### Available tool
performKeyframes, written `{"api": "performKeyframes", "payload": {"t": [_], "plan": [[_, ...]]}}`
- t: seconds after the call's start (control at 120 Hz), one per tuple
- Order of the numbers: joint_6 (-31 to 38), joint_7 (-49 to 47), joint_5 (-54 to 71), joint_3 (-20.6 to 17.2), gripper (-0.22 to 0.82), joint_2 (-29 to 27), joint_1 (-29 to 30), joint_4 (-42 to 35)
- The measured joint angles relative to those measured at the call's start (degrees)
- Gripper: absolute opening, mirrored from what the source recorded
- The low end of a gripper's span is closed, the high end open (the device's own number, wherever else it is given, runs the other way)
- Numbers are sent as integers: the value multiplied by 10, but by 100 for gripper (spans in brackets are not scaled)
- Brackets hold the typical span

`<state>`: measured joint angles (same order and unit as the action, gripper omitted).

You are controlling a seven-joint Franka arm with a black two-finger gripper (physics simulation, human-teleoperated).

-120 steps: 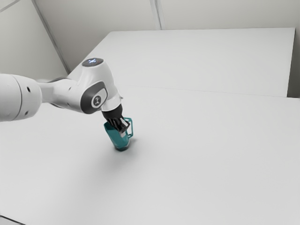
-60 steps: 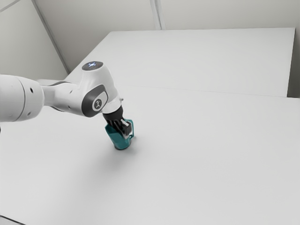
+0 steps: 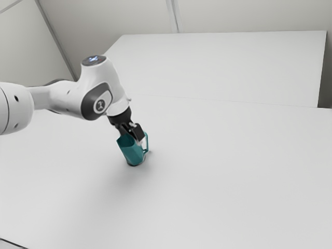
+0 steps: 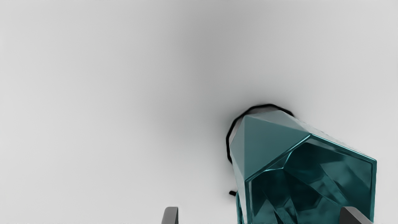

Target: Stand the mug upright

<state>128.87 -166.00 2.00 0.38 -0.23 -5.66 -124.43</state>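
Mug on its base, open gripper at its rim

Teal mug (image 3: 133, 153) on the pale table (image 3: 223, 171), base down and mouth up. It leans a little toward the exterior view's left in the picture; whether that is a true tilt or the camera's slant, I cannot tell. Handle (image 3: 147, 142) on the exterior view's right side of the mug.

White arm (image 3: 101, 87) enters from the exterior view's left and bends down to the mug. Black gripper (image 3: 135, 136) at the upper part of the mug, close to the handle. It is open — wrist view has the two fingertips (image 4: 353, 215) wide apart, nothing clamped between them. One overlaps the mug's mouth in that view; the other is outside the mug, beyond the handle. Contact with the rim: cannot tell.

Wrist view also looks into the mug's dark, faceted interior (image 4: 314, 186). Angular rim, flat-sided walls, a black edge (image 4: 228, 140) around part of the base — small dark mark (image 4: 232, 193) beside the handle.
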Motion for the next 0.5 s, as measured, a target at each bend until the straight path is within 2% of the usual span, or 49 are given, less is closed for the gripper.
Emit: {"api": "performKeyframes", "payload": {"t": [0.142, 0.5], "plan": [[-30, 0, -4, -1, 59, -22, -5, 18], [-141, 0, 2, 11, 60, 3, -8, 197]]}}
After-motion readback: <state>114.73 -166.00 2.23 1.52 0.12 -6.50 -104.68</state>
